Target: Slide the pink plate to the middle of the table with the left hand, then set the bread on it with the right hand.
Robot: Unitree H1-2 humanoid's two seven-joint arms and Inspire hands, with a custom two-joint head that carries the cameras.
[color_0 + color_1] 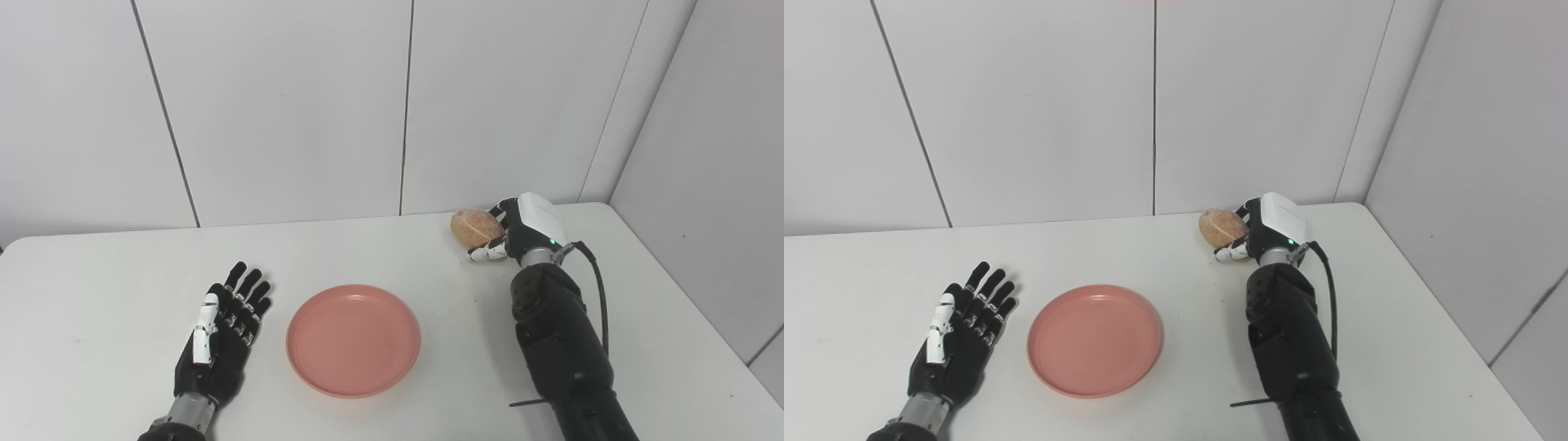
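Pink plate (353,340) mid-table, right hand (520,231) clasping bread (476,227), left hand (222,334) spread, empty

A plain salmon-pink plate (353,340) with no pattern is seen on a white table (92,282). The bread (476,228) is coloured golden brown, with a paler line across its crust. The left hand (217,340) is black, with white segments along the thumb. The right hand (517,233) is black with a white back cover, white marks at the thumb and a small green light near the wrist. Pale grey panels with dark seams make up the wall (275,110).
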